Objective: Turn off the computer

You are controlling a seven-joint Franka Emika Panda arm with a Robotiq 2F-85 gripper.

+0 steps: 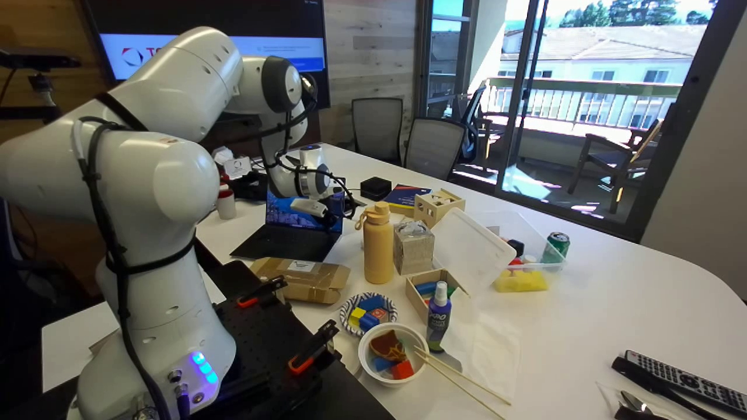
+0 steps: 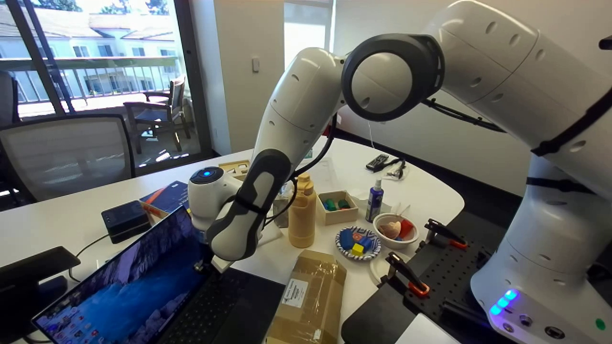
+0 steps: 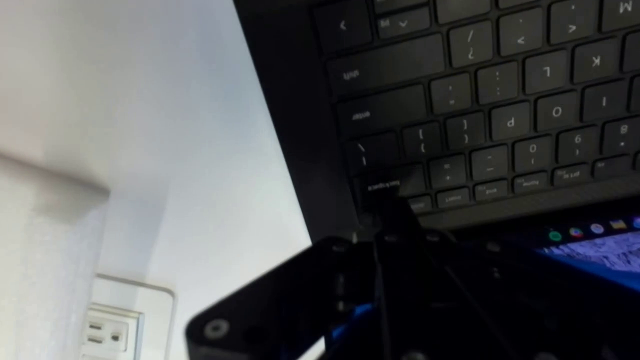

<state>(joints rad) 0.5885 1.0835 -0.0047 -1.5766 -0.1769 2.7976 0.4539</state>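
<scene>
A dark laptop stands open on the white table, with its screen lit (image 1: 286, 210) (image 2: 143, 272) in both exterior views. Its black keyboard (image 3: 480, 95) fills the upper right of the wrist view, letters upside down; it also shows in both exterior views (image 1: 286, 242) (image 2: 210, 306). My gripper (image 3: 385, 210) looks shut, with its dark fingers together and nothing seen between them. The fingertips are over the keyboard's corner by the backspace key, close to the screen hinge. They hide part of that corner. I cannot tell whether they touch it. The gripper also shows in both exterior views (image 1: 334, 221) (image 2: 204, 265).
A cardboard package (image 1: 303, 280) lies beside the laptop. A yellow bottle (image 1: 378, 245) stands nearby. A black box (image 2: 125, 220) and a blue book (image 2: 167, 198) lie behind the screen. A patterned plate (image 1: 350, 329) and a white bowl (image 1: 366, 359) hold blocks. A table outlet (image 3: 112, 330) shows.
</scene>
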